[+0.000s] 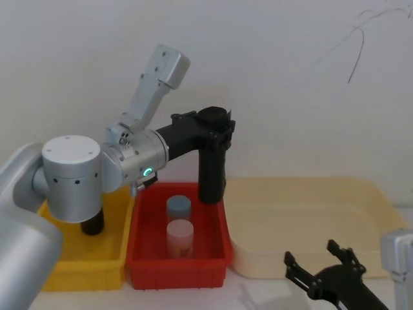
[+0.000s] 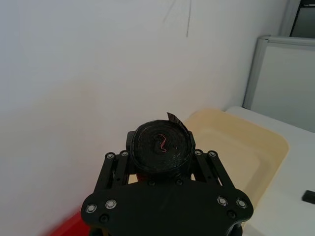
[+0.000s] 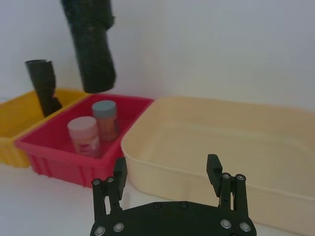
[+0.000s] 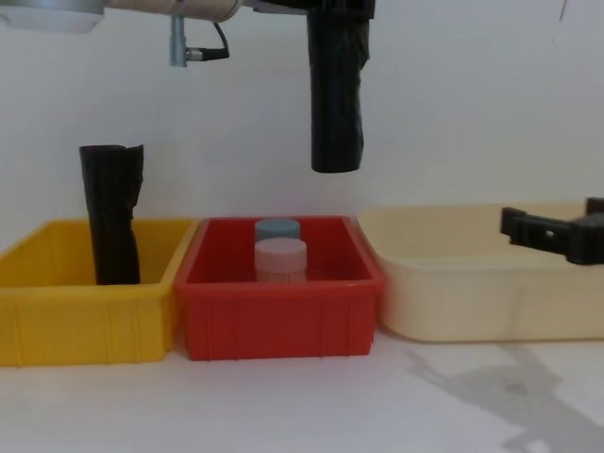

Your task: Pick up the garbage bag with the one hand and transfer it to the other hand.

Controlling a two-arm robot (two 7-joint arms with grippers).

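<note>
Hanging upright in the air, the garbage bag (image 4: 336,104) is clenched at its upper end by the left tool (image 1: 218,129), whose fingers press on either side of the roll. Its blunt lower end is well above the red bin (image 4: 274,321), over that bin's back part on the side toward the cream tray (image 4: 472,302). In the left wrist view the roll's top end shows as a tight spiral with a thin red squiggle at its core and a small flap of plastic sticking out at the rim. One small green light (image 1: 148,172) glows on the left arm near the wrist.

The right tool (image 3: 165,168) sits low at the robot's right, in front of the cream tray, with its two fingers spread apart and grasping nothing.

Three containers stand close side by side on the white worktop (image 4: 283,406): one yellow bin (image 4: 57,293), one red bin and one cream tray. A second black roll (image 4: 111,212), with a ragged, flapped top, stands upright in the yellow bin and rises well above its rim. Two jars stand in the red bin, one just behind the other: a blue-lidded jar (image 1: 179,206) at the back and a pink-lidded jar (image 1: 180,236) in front. The pink-lidded jar carries a reddish label in the right wrist view, but its print is too small to read, and the same goes for the blue-lidded jar.
</note>
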